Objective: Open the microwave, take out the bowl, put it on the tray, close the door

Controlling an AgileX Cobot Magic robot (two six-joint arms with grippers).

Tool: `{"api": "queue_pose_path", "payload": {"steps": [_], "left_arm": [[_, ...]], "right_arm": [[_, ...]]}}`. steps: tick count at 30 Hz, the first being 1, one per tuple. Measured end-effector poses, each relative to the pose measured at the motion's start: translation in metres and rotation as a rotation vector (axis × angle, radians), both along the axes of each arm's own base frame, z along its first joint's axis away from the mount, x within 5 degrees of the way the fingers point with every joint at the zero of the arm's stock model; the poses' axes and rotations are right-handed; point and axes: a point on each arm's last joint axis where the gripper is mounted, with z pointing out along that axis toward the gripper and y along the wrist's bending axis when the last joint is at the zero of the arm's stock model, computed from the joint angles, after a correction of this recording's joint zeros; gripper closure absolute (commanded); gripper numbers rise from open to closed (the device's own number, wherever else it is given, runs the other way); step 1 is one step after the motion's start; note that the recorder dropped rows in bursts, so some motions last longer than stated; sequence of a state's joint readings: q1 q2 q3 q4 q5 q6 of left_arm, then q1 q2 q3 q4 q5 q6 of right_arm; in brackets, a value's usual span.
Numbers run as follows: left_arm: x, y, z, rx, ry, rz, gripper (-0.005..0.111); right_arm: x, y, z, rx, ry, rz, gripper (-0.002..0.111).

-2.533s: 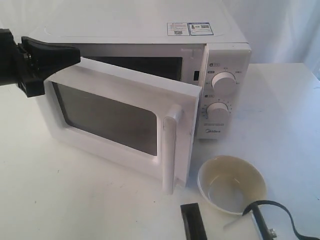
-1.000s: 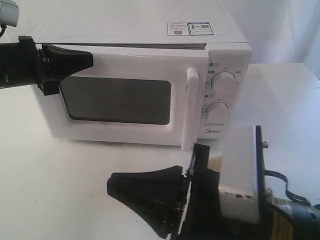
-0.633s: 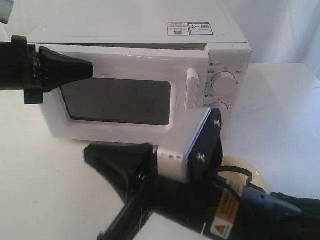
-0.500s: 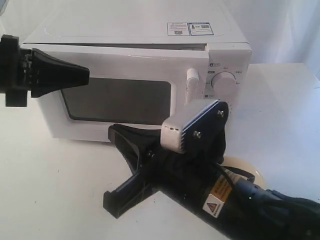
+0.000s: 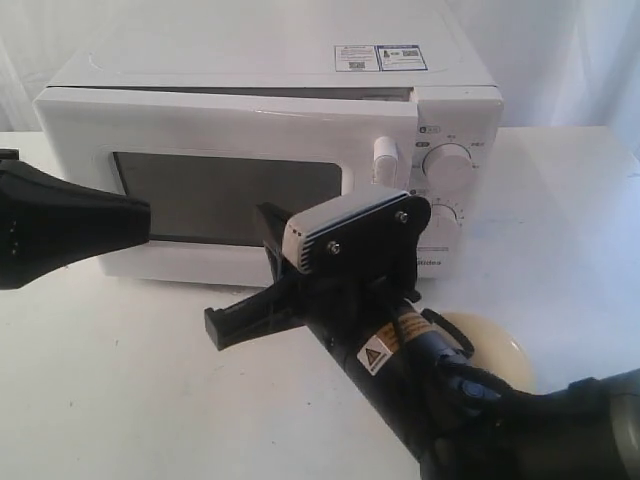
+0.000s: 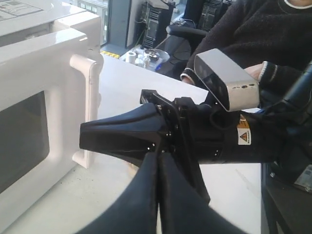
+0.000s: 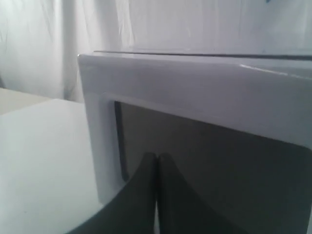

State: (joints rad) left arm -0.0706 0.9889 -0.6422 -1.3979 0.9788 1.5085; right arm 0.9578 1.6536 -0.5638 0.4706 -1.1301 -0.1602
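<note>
Risk 1, as we judge it: the right gripper [image 5: 235,320], jaws pressed together w/ nothing in them, sits just before the door [image 5: 250,130] at its 6 o'clock. A hard push could skid the microwave [image 5: 270,60] or scuff the window.

Risk 2: its forearm hides part of the bowl [image 5: 495,345], which is on the table [image 5: 120,400] at the microwave's 5 o'clock, so a swing could knock it.

We see no tray. The door looks slightly ajar.

The left gripper [image 5: 140,215], also closed & empty, is at 9 o'clock, near the right one, so they may clash. The knobs [image 5: 447,165] are at 3 o'clock.
</note>
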Motion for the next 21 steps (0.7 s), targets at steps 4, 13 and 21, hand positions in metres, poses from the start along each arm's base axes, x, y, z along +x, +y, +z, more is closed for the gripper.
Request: {"api": "queue_pose_path", "payload": {"steps": [4,13,21], "left_arm": [[0.000,0.001,0.000,-0.023,-0.009,0.043,0.107],[0.002,0.002,0.000,-0.034,-0.013,0.069,0.107],[0.002,0.002,0.000,-0.034,-0.013,0.069,0.107]], "right_arm": [[0.008,0.002,0.004,0.017,-0.041,-0.076,0.108],[0.034,0.012,0.002,-0.038,-0.062,-0.252,0.108],[0.072,0.002,-0.002,-0.036,-0.058,-0.395,0.108]]}}
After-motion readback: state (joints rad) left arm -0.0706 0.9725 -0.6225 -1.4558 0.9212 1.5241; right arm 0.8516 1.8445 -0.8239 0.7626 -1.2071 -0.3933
